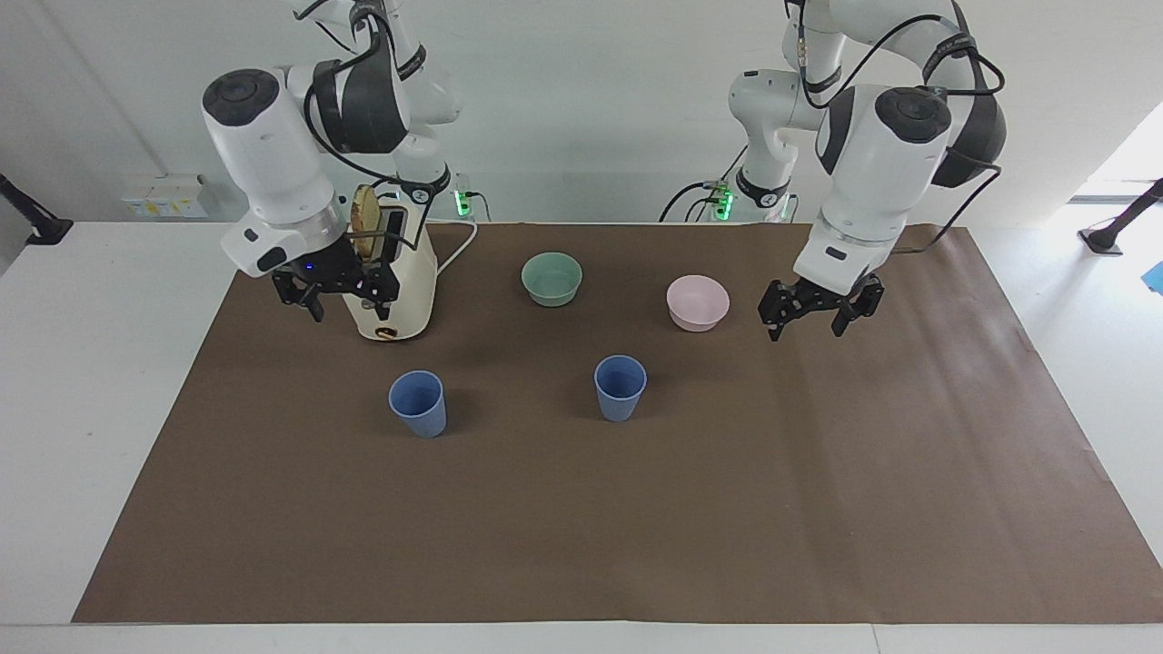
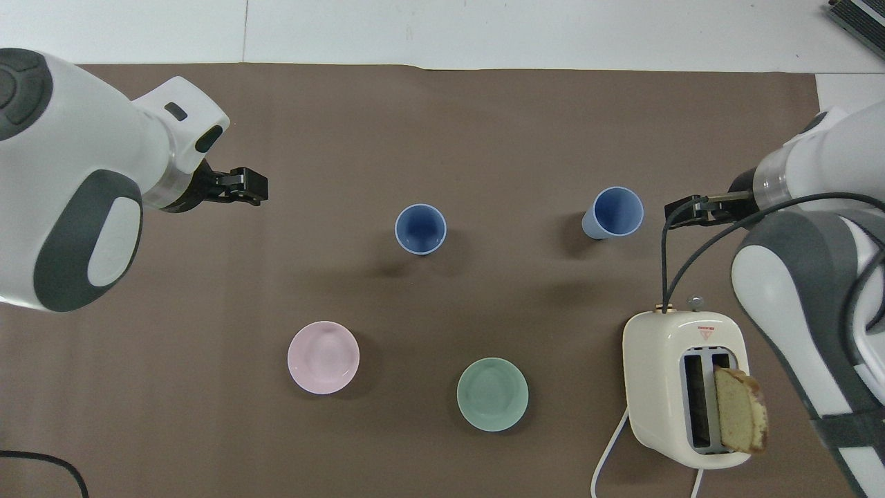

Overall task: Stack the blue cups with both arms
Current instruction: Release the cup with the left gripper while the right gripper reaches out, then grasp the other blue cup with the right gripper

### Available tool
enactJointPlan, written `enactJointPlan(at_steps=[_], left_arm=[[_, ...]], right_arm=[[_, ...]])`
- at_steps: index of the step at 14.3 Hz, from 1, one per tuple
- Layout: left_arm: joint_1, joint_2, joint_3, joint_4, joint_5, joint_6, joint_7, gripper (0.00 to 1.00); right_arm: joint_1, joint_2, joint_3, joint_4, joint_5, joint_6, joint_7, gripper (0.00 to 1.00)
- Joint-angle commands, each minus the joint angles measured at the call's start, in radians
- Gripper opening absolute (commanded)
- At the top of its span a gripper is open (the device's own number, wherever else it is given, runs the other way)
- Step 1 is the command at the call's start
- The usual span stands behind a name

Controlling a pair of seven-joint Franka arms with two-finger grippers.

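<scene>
Facing view: two blue cups stand upright and apart on the worktop (image 1: 909,509), neither stacked nor held. One cup (image 1: 621,388) is below and toward the middle from the left gripper (image 1: 820,320); the other cup (image 1: 418,404) is below the right gripper (image 1: 336,295), just in front of the toaster (image 1: 389,272). Both sets of fingers are seen spread apart and empty, hanging above the brown mat. A pink bowl (image 1: 698,302) sits beside the left fingers (image 1: 775,329); a green bowl (image 1: 551,278) sits between the arms.

Overhead view: the left gripper (image 2: 238,188) is well apart from the mid cup (image 2: 420,229). The right gripper (image 2: 691,211) is just beside the outer cup (image 2: 613,213), still clear of it.

Judgement: a pickup has yet to be started. For a clean grasp, the fingers should be kept wide, centred across the rim, lowered to mid-wall, then closed gently so the tapered wall is not tipped. The arm's own cable near the right fingers (image 2: 681,214) should be kept clear.
</scene>
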Motion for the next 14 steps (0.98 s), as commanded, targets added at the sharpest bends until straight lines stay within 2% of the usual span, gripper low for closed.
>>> enactJointPlan(at_steps=[1, 3, 5, 8, 13, 14], left_arm=[[0.068, -0.048, -0.008, -0.035, -0.015, -0.048, 0.153, 1.0], [0.111, -0.064, -0.008, -0.035, -0.016, -0.091, 0.238, 1.0], [0.14, -0.081, -0.008, -0.035, -0.016, -0.107, 0.298, 1.0], [0.156, -0.106, -0.005, -0.019, -0.015, -0.151, 0.309, 1.0], [0.156, -0.157, -0.001, 0.072, -0.003, -0.271, 0.306, 1.0], [0.156, -0.155, -0.001, 0.107, -0.003, -0.309, 0.306, 1.0]], right_arm=[[-0.012, 0.062, 0.006, -0.007, 0.019, 0.08, 0.008, 1.0], [-0.015, 0.107, 0.006, -0.01, 0.019, 0.096, -0.004, 1.0], [-0.015, 0.141, 0.006, -0.033, 0.019, 0.167, -0.008, 1.0], [-0.005, 0.188, 0.006, -0.065, 0.017, 0.275, 0.0, 1.0], [0.0, 0.236, 0.006, -0.076, 0.016, 0.333, -0.008, 1.0], [0.002, 0.236, 0.006, -0.076, 0.016, 0.333, -0.005, 0.8]])
